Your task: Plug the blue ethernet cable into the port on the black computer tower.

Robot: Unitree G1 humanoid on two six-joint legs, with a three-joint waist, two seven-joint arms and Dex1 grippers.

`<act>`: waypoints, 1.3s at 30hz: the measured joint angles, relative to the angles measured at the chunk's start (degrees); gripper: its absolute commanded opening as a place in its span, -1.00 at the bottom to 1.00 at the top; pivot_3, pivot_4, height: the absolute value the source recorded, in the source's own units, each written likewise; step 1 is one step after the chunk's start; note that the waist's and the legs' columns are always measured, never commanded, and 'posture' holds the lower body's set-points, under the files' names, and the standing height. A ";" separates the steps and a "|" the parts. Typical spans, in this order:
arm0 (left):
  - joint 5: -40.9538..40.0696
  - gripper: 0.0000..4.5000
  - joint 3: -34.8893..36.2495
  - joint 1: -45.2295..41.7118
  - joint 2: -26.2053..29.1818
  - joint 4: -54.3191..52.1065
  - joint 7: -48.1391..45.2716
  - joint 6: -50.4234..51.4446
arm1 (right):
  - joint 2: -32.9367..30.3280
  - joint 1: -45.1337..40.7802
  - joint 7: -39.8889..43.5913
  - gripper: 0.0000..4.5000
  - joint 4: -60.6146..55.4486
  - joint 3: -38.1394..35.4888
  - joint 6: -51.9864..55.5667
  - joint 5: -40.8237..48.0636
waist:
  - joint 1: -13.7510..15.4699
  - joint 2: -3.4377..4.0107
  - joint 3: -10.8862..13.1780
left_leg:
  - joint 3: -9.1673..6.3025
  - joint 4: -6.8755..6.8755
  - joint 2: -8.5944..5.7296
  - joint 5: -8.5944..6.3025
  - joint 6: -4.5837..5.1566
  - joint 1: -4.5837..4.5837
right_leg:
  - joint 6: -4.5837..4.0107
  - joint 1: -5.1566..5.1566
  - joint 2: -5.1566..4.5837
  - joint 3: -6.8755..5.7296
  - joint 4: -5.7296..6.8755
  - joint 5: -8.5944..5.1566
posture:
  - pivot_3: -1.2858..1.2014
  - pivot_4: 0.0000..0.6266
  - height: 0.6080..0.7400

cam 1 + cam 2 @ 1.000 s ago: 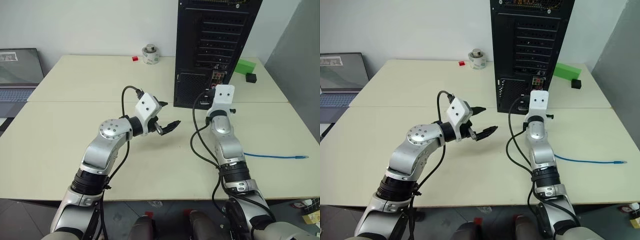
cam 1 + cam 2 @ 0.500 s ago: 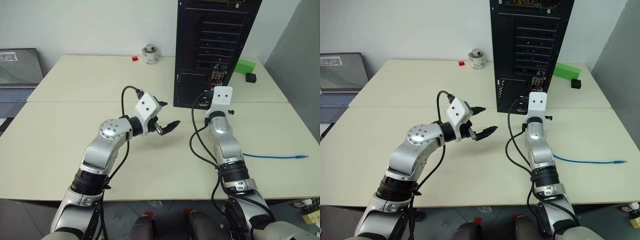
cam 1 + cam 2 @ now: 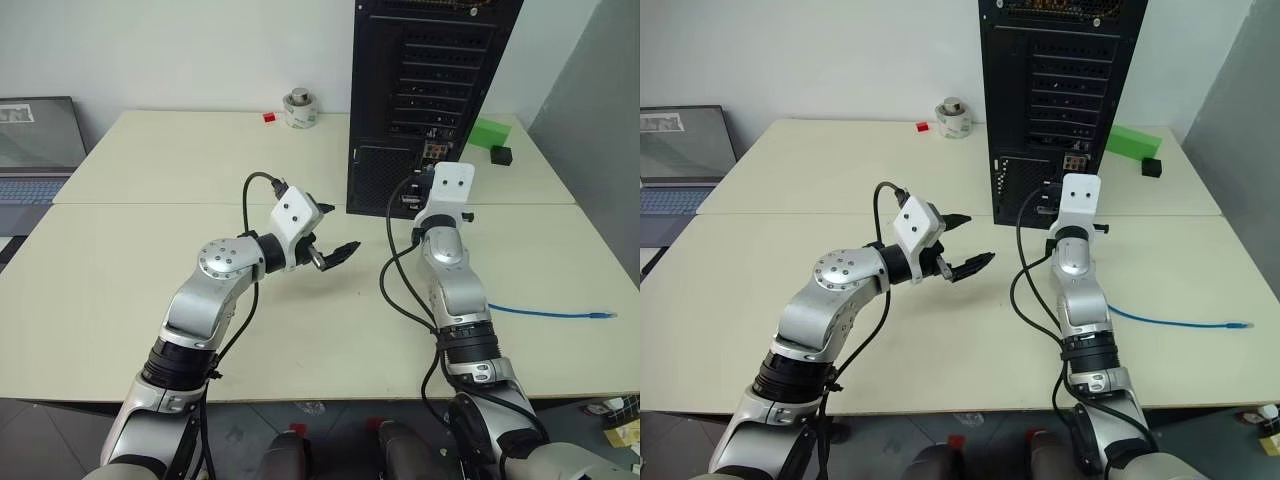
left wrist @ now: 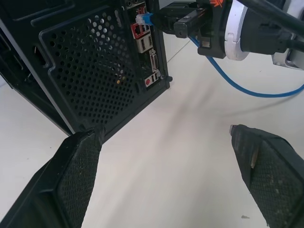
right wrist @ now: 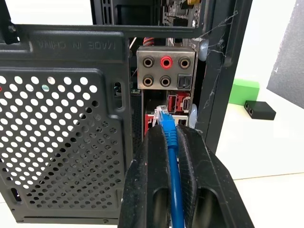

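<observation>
Blue cable against black metal

The thin bright-blue ethernet cable [image 5: 172, 161] ends in a clear plug; the tall black metal computer tower [image 5: 61, 142] shows round-hole mesh, red and black sockets; the worktop [image 3: 150, 260] is plain cream.

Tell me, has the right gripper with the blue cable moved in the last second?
Yes, slightly. The right gripper has crept up the black computer tower, its white wrist block now covering more of the connector strip.

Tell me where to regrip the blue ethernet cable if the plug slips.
Probably on the blue boot just behind the clear plug of the blue ethernet cable, where the right gripper pinches it now. Come from the rear, jaws along the cord, so the plug points at the black computer tower.
</observation>
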 measured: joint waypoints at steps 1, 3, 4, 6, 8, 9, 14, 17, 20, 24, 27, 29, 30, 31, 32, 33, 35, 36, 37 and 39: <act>0.00 0.99 0.00 0.00 0.00 0.00 0.00 0.00 | 0.01 0.00 0.00 -1.00 0.16 0.00 0.00 0.00 | 0.00 0.00 0.00 | 0.00 0.00 0.00 0.00 0.00 0.00 | 0.00 0.00 0.00 0.00 0.00 0.00 | 0.03 -0.52 1.00; 0.01 0.99 0.00 0.01 0.00 0.00 -0.01 0.00 | 0.04 -0.03 0.01 -1.00 0.60 0.00 0.00 0.00 | 0.00 0.00 0.00 | 0.00 0.00 0.00 0.00 0.00 0.00 | 0.00 0.00 0.00 0.00 0.00 0.00 | 0.03 -0.52 1.00; 0.02 0.99 0.00 0.00 0.02 0.00 -0.01 0.00 | 0.05 -0.03 0.04 -1.00 0.92 0.01 0.00 0.00 | -0.01 0.00 0.00 | 0.00 0.00 0.00 0.00 0.00 0.00 | 0.00 0.00 0.00 0.00 0.00 0.00 | 0.03 -0.52 1.00; 0.07 0.99 0.00 0.00 0.06 0.00 0.00 0.00 | 0.06 -0.05 0.13 -1.00 1.43 0.03 -0.01 0.00 | -0.02 0.00 0.00 | 0.00 0.00 0.00 0.00 0.00 0.00 | 0.00 0.00 0.00 0.00 0.00 0.00 | 0.03 -0.52 1.00; 0.09 0.99 0.00 0.01 0.09 0.00 0.00 0.00 | 0.06 -0.08 0.20 -1.00 1.92 0.03 -0.02 0.01 | -0.03 0.00 0.00 | 0.00 0.00 0.00 0.00 0.00 0.00 | 0.00 0.00 0.00 0.00 0.00 0.00 | 0.03 -0.52 1.00; 0.09 0.99 0.00 0.01 0.09 0.00 0.00 0.00 | 0.06 -0.09 0.22 -1.00 2.06 0.03 -0.03 0.01 | -0.03 0.00 0.00 | 0.00 0.00 0.00 0.00 0.00 0.00 | 0.00 0.00 0.00 0.00 0.00 0.00 | 0.03 -0.52 1.00; 0.09 0.99 0.00 0.02 0.22 0.00 0.00 0.00 | 0.09 -0.33 0.18 -1.00 2.49 -0.03 -0.17 0.05 | -0.14 0.00 0.00 | 0.00 0.00 0.00 0.00 0.00 0.00 | 0.00 0.00 0.00 0.00 0.00 0.00 | 0.03 -0.52 1.00; 0.10 0.99 0.00 0.06 0.45 0.00 0.00 0.00 | 0.20 -0.44 0.06 -1.00 2.49 -0.09 -0.17 0.11 | -0.20 0.00 0.00 | 0.00 -0.01 0.00 0.00 0.00 0.00 | 0.00 0.00 0.00 0.00 0.00 0.00 | 0.03 -0.52 1.00; 0.10 0.99 0.00 0.06 0.48 0.00 -0.01 0.00 | 0.30 -0.88 0.00 -1.00 2.49 -0.11 -0.16 0.18 | -0.27 0.00 0.00 | 0.00 0.00 0.00 0.00 0.00 0.00 | 0.00 0.00 0.00 0.00 0.00 0.00 | 0.03 -0.52 1.00; 0.10 0.99 0.00 0.06 0.50 0.00 -0.01 0.00 | 0.58 -1.22 -0.05 -1.00 2.50 -0.34 0.13 0.47 | -0.31 0.01 0.01 | 0.01 -0.01 0.00 0.00 0.00 -0.02 | 0.00 -0.03 0.00 0.01 0.00 0.00 | 0.03 -0.52 1.00; 0.12 0.99 -0.01 0.08 0.57 0.00 -0.02 0.00 | 0.87 -1.73 -0.12 -1.00 2.50 -0.83 0.91 0.65 | -0.31 0.01 0.01 | 0.00 -0.01 0.00 0.00 0.00 -0.03 | 0.00 -0.04 0.00 0.01 0.00 0.00 | 0.03 -0.52 1.00; 0.14 0.99 -0.01 0.10 0.61 0.00 -0.02 0.00 | 1.09 -1.84 -0.12 -1.00 2.50 -1.16 1.06 0.66 | -0.31 0.01 0.01 | 0.00 -0.01 0.00 0.00 0.00 -0.04 | 0.00 -0.05 0.00 0.00 0.00 0.00 | 0.03 -0.52 1.00; 0.15 0.99 -0.01 0.10 0.61 0.00 -0.02 0.00 | 1.21 -1.92 -0.20 -1.00 2.50 -1.22 1.12 0.65 | -0.31 0.01 0.01 | 0.00 -0.01 0.00 0.00 0.00 -0.05 | 0.00 -0.05 0.00 0.00 0.00 0.00 | 0.03 -0.52 1.00; 0.17 0.99 -0.02 0.10 0.61 0.00 -0.02 0.00 | 1.38 -2.05 -0.44 -1.00 2.53 -1.28 1.27 0.63 | -0.31 0.01 0.01 | 0.00 -0.01 0.00 0.00 0.00 -0.06 | 0.00 -0.06 0.00 0.01 0.00 0.00 | 0.03 -0.52 1.00; 0.21 0.99 -0.02 0.11 0.62 0.00 -0.01 0.00 | 1.56 -2.26 -0.79 -1.00 2.73 -1.33 1.30 0.62 | -0.32 0.01 0.01 | 0.00 -0.01 0.00 0.00 0.00 -0.06 | 0.00 -0.07 0.00 0.01 0.00 0.00 | 0.03 -0.52 1.00; 0.25 0.99 -0.03 0.12 0.62 0.00 -0.01 0.00 | 1.85 -2.57 -1.35 -1.00 3.04 -1.38 1.30 0.58 | -0.34 0.01 0.01 | 0.00 -0.01 0.00 0.00 0.00 -0.06 | 0.00 -0.07 0.00 0.01 0.00 0.00 | 0.03 -0.52 1.00; 0.32 0.99 -0.04 0.24 0.68 0.00 -0.01 0.00 | 2.82 -3.11 -2.57 -1.00 3.45 -1.77 1.31 0.48 | -0.41 0.01 0.01 | 0.00 -0.01 0.00 0.00 0.00 -0.06 | 0.00 -0.07 0.00 0.01 0.00 0.00 | 0.03 -0.52 1.00; 0.32 0.99 -0.05 0.30 0.68 0.00 -0.01 0.00 | 3.07 -3.28 -2.93 -1.00 3.59 -1.80 1.31 0.46 | -0.42 0.01 0.01 | 0.00 -0.01 0.00 0.00 0.00 -0.08 | 0.00 -0.08 0.00 0.00 0.01 0.00 | 0.03 -0.52 1.00; 0.36 0.99 -0.05 0.59 0.93 -0.04 0.08 0.03 | 3.77 -3.55 -3.74 -1.00 3.82 -1.96 1.26 0.41 | -0.49 0.01 0.01 | 0.01 -0.01 0.00 0.00 0.00 -0.09 | 0.00 -0.10 -0.01 0.02 0.01 0.00 | 0.03 -0.52 1.00; 0.47 0.99 -0.05 0.85 1.11 -0.05 0.20 0.14 | 4.35 -3.82 -4.42 -1.00 4.12 -2.06 1.07 0.36 | -0.57 0.01 0.01 | 0.00 -0.01 0.01 0.00 0.00 -0.11 | 0.00 -0.12 -0.01 0.01 0.01 0.00 | 0.03 -0.52 1.00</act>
